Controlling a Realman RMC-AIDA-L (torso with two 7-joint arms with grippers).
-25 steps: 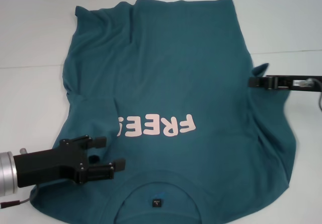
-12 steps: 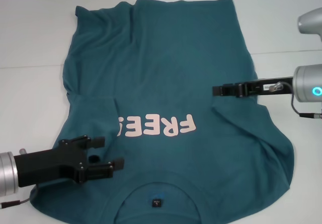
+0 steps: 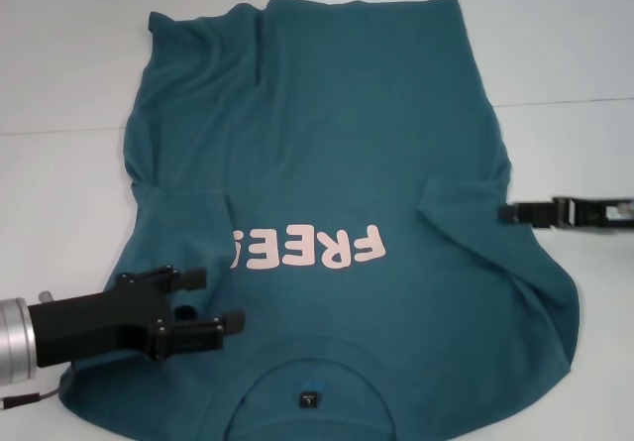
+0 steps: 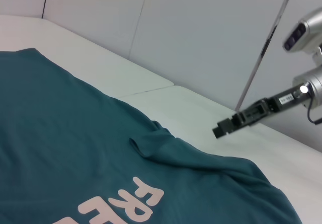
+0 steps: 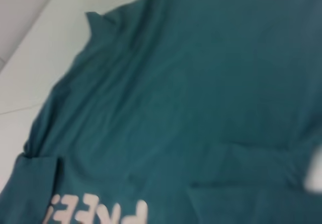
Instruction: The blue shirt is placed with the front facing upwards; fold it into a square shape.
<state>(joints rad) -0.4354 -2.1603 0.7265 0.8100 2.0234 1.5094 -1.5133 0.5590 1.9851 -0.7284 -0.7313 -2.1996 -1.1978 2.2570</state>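
Left gripper (image 3: 216, 305) hovers open over the blue shirt (image 3: 337, 144) near the collar; right gripper (image 3: 507, 214) sits at the folded-in sleeve, finger state unclear. Shirt lies print-up on the white table (image 3: 59, 84). Advice: tuck both sleeves evenly before folding lengthwise. White wall (image 4: 201, 27) behind.

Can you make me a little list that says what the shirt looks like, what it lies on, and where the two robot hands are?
shirt: large dark teal-blue short-sleeved cotton T-shirt, spread front up
print: pale pink "FREE!" letters on the chest
label: small black neck label inside the collar
right sleeve: folded inward onto the body
surface: white table
left gripper: over the shirt beside the collar, fingers open
right gripper: at the shirt's right edge, near the folded sleeve
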